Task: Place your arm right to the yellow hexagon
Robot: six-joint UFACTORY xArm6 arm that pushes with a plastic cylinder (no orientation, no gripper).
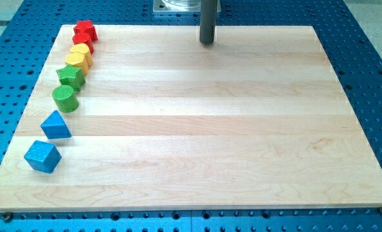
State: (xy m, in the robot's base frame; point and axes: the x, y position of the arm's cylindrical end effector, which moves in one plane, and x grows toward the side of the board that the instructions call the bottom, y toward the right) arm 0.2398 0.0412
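Eight blocks are sitting on the surface (210, 129). Two are showing red (85, 28) (82, 39), two yellow (80, 50) (75, 61), two green (70, 76) (65, 98), two blue (55, 124) (42, 156).

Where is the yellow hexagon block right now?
The yellow hexagon sits near the wooden board's left edge, toward the view's top, in the line of blocks between the yellow heart and the green star.
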